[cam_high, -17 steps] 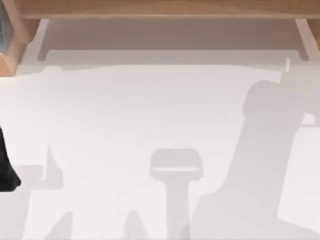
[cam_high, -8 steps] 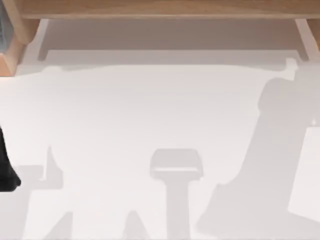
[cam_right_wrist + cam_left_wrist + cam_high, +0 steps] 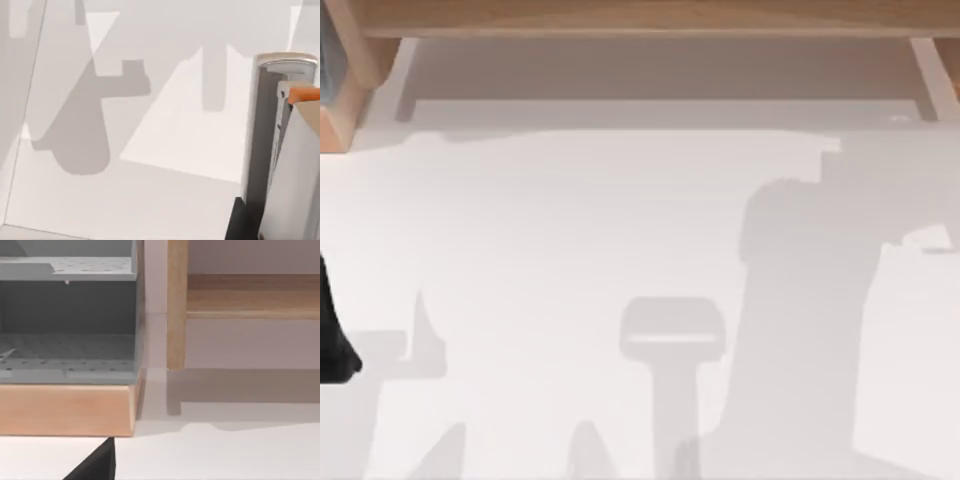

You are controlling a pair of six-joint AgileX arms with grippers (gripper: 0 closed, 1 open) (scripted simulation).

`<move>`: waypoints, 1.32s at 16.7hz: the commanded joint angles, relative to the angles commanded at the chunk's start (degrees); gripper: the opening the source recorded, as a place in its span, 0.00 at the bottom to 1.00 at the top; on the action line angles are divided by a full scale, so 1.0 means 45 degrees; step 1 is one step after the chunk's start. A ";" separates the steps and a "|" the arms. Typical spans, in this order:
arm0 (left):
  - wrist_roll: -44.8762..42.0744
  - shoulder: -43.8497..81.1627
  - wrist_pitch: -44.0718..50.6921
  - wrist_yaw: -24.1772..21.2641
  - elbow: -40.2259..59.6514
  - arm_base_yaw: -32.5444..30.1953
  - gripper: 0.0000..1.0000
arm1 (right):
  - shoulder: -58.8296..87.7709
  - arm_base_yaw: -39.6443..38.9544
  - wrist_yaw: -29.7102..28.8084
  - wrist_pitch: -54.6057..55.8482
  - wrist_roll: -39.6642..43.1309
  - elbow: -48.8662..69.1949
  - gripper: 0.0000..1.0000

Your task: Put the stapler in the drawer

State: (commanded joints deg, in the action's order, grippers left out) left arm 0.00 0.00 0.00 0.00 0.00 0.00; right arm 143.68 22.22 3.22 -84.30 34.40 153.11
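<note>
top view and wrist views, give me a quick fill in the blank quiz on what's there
1. The table surface is coloured ___.
2. The frame along the top view's far edge is made of ___.
3. In the left wrist view, the perforated shelves are coloured ___.
4. In the right wrist view, the small patch beside the stapler is coloured ___.
Missing: white; wood; grey; orange.

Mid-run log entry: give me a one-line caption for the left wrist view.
Left wrist view: grey perforated shelves in a light wooden frame, beside a wooden upright, on the white table.

left arm (image 3: 332, 340): matte black, rounded | left wrist: black angular wedge (image 3: 95, 465)
</note>
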 joint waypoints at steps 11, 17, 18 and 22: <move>0.0000 0.0000 0.0000 0.0000 0.0000 0.0000 1.00 | 0.0341 -0.0081 -0.0297 0.0033 -0.0150 -0.1021 0.00; 0.0000 0.0000 0.0000 0.0000 0.0000 0.0000 1.00 | 0.1382 -0.0206 -0.0814 0.0777 -0.3045 -0.2548 0.00; 0.0000 0.0000 0.0000 0.0000 0.0000 0.0000 1.00 | 0.1409 -0.0195 -0.0871 0.0768 -0.3220 -0.2642 0.00; 0.0000 0.0000 0.0000 0.0000 0.0000 0.0000 1.00 | 0.1415 -0.0190 -0.0887 0.0763 -0.3266 -0.2667 0.00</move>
State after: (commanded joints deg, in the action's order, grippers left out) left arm 0.00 0.00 0.00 0.00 0.00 0.00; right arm 150.05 21.36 -0.77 -80.86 19.70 141.11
